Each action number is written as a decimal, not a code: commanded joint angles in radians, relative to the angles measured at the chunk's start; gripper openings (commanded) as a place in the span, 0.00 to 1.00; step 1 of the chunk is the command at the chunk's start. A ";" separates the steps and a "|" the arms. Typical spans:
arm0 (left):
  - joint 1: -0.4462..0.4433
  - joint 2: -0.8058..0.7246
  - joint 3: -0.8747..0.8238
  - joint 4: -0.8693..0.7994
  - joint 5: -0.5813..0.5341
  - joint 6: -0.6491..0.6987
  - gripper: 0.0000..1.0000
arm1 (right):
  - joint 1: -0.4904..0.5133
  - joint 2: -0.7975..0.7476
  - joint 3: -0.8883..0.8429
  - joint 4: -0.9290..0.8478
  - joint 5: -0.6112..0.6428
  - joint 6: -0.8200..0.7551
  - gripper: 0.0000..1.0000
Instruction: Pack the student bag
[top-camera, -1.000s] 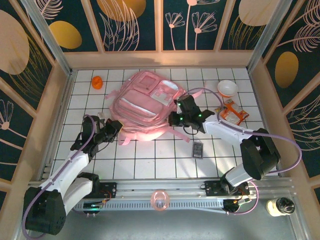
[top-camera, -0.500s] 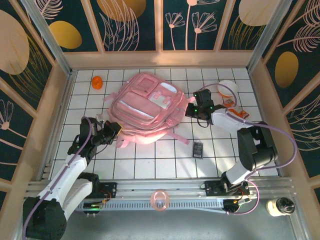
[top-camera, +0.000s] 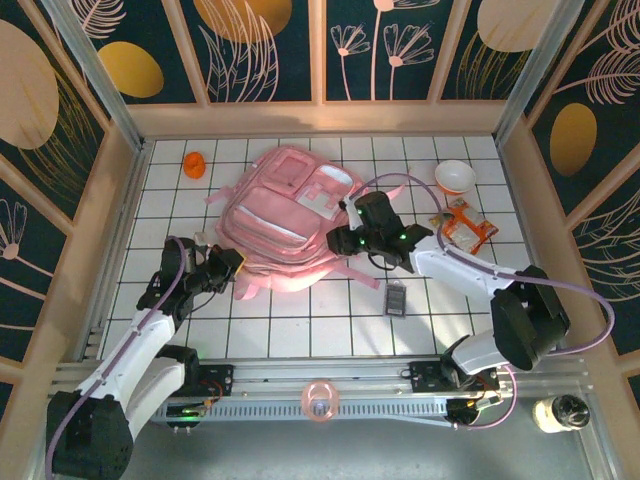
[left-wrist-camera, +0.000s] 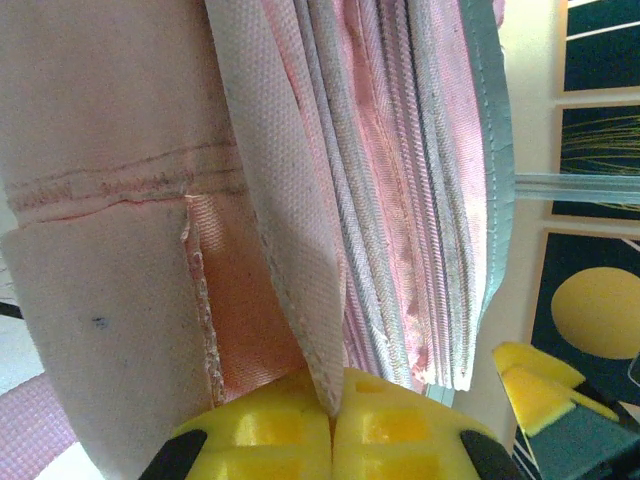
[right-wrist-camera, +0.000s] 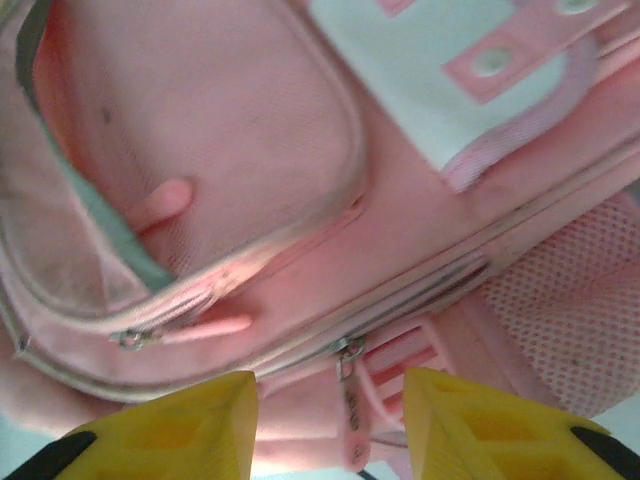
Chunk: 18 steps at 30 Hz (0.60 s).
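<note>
The student bag (top-camera: 290, 215), a large pale pink backpack, lies flat in the middle of the table with its front pockets up. My left gripper (top-camera: 234, 264) is at its lower left corner. In the left wrist view that gripper (left-wrist-camera: 333, 408) is shut on a thin edge of the bag's pink fabric (left-wrist-camera: 300, 250). My right gripper (top-camera: 337, 241) hovers at the bag's lower right side. Seen from the right wrist, it (right-wrist-camera: 330, 395) is open, and a pink zip pull (right-wrist-camera: 351, 405) hangs between its yellow fingers (right-wrist-camera: 190, 425), touching neither.
A dark flat device (top-camera: 396, 298) lies on the white grid in front of the bag. An orange snack packet (top-camera: 466, 225) and a white bowl (top-camera: 455, 176) sit at the right. A small orange item (top-camera: 195, 164) is at the back left. A pink ring (top-camera: 320, 400) rests on the front rail.
My right gripper swung out toward the bowl, then came back left to the bag's lower right side and opened. The left gripper kept its hold, and the bag shifted slightly.
</note>
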 joint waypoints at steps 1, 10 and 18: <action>0.005 0.002 0.055 0.047 0.021 -0.013 0.00 | 0.017 0.036 0.002 -0.092 0.021 -0.066 0.43; 0.005 -0.002 0.053 0.048 0.018 -0.015 0.00 | 0.048 0.101 0.031 -0.130 0.063 -0.068 0.44; 0.005 0.000 0.052 0.059 0.023 -0.022 0.00 | 0.047 0.152 0.058 -0.098 0.110 -0.055 0.30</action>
